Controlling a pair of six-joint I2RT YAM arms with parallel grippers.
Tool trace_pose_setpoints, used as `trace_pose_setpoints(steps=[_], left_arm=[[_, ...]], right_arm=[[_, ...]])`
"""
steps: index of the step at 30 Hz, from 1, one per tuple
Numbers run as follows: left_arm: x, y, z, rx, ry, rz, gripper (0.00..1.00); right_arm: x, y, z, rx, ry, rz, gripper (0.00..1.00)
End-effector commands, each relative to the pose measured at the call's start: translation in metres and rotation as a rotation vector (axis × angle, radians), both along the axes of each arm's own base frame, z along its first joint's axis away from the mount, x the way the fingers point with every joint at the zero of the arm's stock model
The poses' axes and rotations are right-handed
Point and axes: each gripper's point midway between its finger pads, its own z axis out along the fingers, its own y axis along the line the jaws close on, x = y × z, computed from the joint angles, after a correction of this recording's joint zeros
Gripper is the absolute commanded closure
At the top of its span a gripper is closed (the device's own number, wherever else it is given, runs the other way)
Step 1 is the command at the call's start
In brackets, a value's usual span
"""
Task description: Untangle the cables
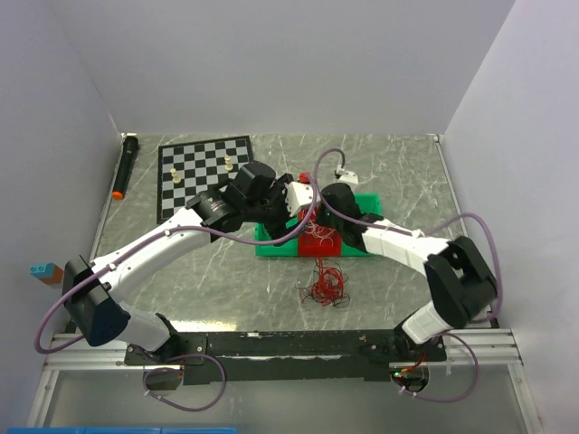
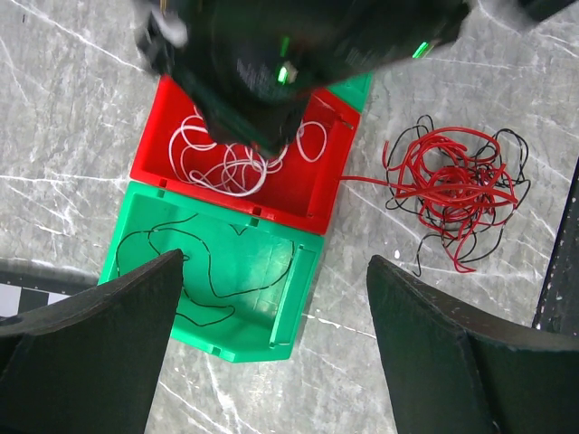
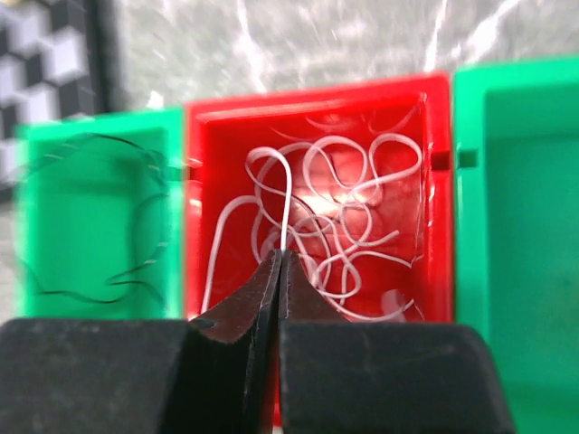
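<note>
White wire [image 3: 288,199] pinched in right tool [image 3: 280,258], above bin [image 3: 317,90]

Top external view looks down from above and behind the arm bases across the whole tabletop [image 1: 226,280]. Both wrist views face down, the right nearest, sharing the red bin [image 2: 312,185].

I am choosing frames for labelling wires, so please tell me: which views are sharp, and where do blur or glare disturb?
Top external: even light, no hard shadows, but the tangle of wires looks tiny. Left wrist: the tangle is sharp; the dark right end effector at the top is blurred. Right wrist: soft overall, with glare on the red bin floor among the white wires.
</note>
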Motion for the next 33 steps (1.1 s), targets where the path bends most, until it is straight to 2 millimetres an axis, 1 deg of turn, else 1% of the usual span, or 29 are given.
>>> trace_pose_setpoints(steps=[1,4,8,9,10,11,12,13,16,17,19,22,24,27,29,31,33], left_arm=[[0.002,-0.004,0.032,-0.066,-0.062,-0.007,0.13],[0.001,-0.004,0.033,-0.069,-0.060,-0.010,0.13],[-0.001,-0.004,0.032,-0.074,-0.049,-0.011,0.13],[-0.001,-0.004,0.030,-0.073,-0.045,-0.011,0.13],[-0.004,-0.003,0.029,-0.073,-0.037,-0.016,0.13],[-0.006,-0.003,0.027,-0.072,-0.024,-0.018,0.13],[-0.009,-0.002,0.023,-0.070,-0.011,-0.021,0.12],[-0.012,-0.001,0.019,-0.065,0.006,-0.026,0.12],[-0.023,0.001,0.006,-0.053,0.052,-0.047,0.12],[-0.025,0.002,0.002,-0.050,0.060,-0.055,0.12],[-0.030,0.003,-0.003,-0.050,0.072,-0.067,0.12],[-0.034,0.002,-0.006,-0.042,0.090,-0.090,0.12],[-0.040,-0.001,-0.008,-0.030,0.091,-0.131,0.11],[-0.052,-0.011,-0.014,0.005,0.069,-0.239,0.10],[-0.059,-0.019,-0.019,0.038,0.023,-0.320,0.09],[-0.061,-0.030,-0.027,0.068,-0.037,-0.388,0.08],[-0.059,-0.042,-0.035,0.091,-0.098,-0.438,0.07]], right_arm=[[0.010,0.009,-0.016,-0.027,0.039,-0.031,1.00],[0.011,0.011,-0.028,-0.033,0.072,-0.037,1.00],[0.015,0.015,-0.026,-0.031,0.079,-0.041,1.00],[0.013,0.013,-0.028,-0.042,0.099,-0.045,1.00],[0.012,0.012,-0.023,-0.037,0.103,-0.046,0.96],[0.010,0.013,-0.015,-0.025,0.097,-0.039,0.91],[0.008,0.013,-0.003,0.000,0.075,-0.030,0.85],[0.005,0.014,0.008,0.026,0.050,-0.019,0.75],[-0.007,0.014,0.052,0.112,-0.047,0.024,0.56],[-0.012,0.013,0.065,0.136,-0.074,0.037,0.52],[-0.022,0.009,0.081,0.162,-0.101,0.050,0.45],[-0.039,-0.002,0.095,0.179,-0.119,0.056,0.43],[-0.051,-0.010,0.098,0.186,-0.132,0.058,0.43],[-0.068,-0.027,0.092,0.170,-0.116,0.033,0.43],[-0.079,-0.039,0.087,0.166,-0.108,0.011,0.44],[-0.092,-0.051,0.075,0.168,-0.091,-0.011,0.44],[-0.103,-0.062,0.064,0.174,-0.072,-0.037,0.45]])
